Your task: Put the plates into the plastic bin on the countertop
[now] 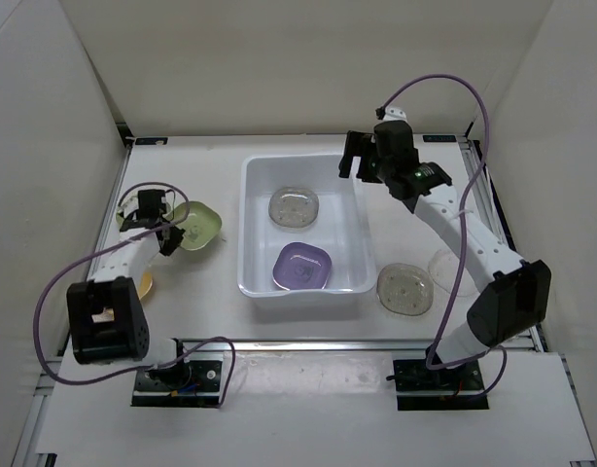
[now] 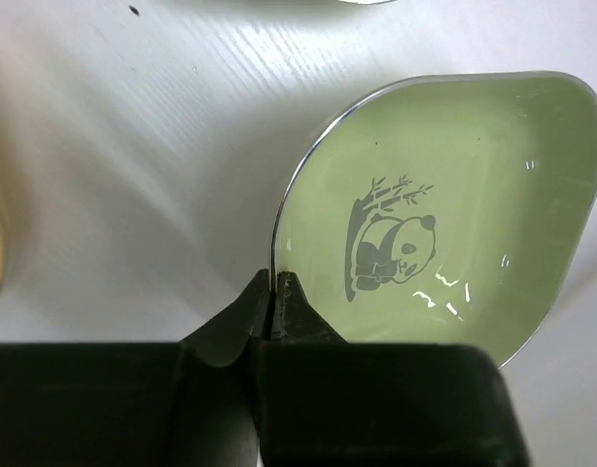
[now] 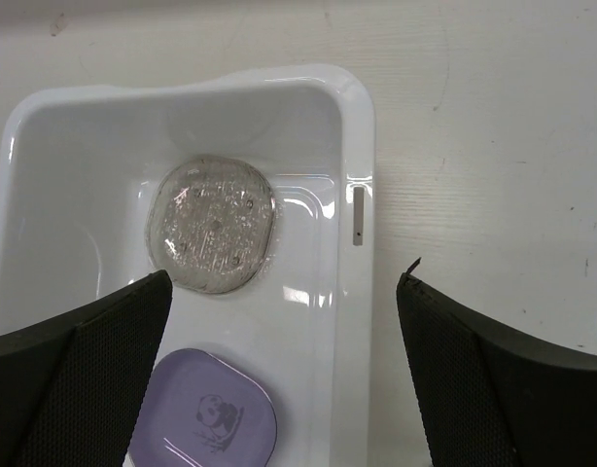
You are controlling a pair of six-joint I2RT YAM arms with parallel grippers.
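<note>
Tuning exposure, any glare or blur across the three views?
Left wrist: green plate sharp, small glints low on it, left fingers a dark mass. Right wrist: glare streaks on the bin floor beside the clear plate, right fingers dark in both corners. Top external: even light, the speckled plate on the countertop barely stands out.

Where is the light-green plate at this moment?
In the top view the light-green plate is on the left side, just left of the plastic bin, with the left gripper shut on its rim.
</note>
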